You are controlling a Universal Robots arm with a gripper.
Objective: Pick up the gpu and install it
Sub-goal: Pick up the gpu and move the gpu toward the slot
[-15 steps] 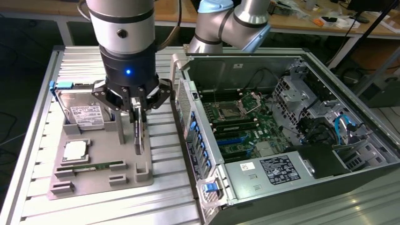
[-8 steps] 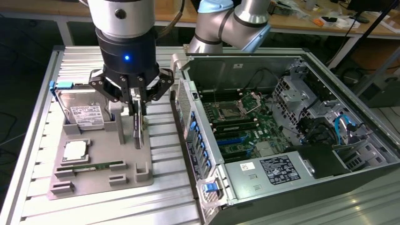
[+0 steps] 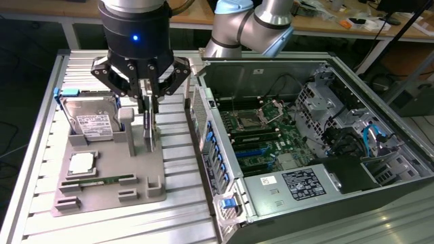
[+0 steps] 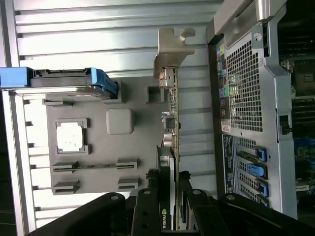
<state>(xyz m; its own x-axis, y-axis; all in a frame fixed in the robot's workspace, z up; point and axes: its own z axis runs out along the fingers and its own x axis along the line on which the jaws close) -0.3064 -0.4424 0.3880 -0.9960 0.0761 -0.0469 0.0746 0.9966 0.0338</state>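
Observation:
The gpu [image 3: 149,138] hangs on edge above the grey holder tray [image 3: 109,197], a thin dark card with its silver bracket [image 4: 173,46] at the far end. My gripper [image 3: 148,108] hangs straight above it with its fingers [image 4: 153,183] pressed against both faces of the card's top edge, shut on it. In the wrist view the gpu [image 4: 171,123] runs edge-on from the gripper [image 4: 169,181] out to the bracket. The card's lower edge is clear of the tray [image 4: 133,147].
A silver hard drive [image 3: 91,124] with blue rails, a processor chip [image 3: 81,162] and a green memory stick [image 3: 101,180] lie in the same tray. The opened computer case [image 3: 285,137] stands on the exterior view's right, with its perforated rear wall [image 4: 246,98] close beside the card.

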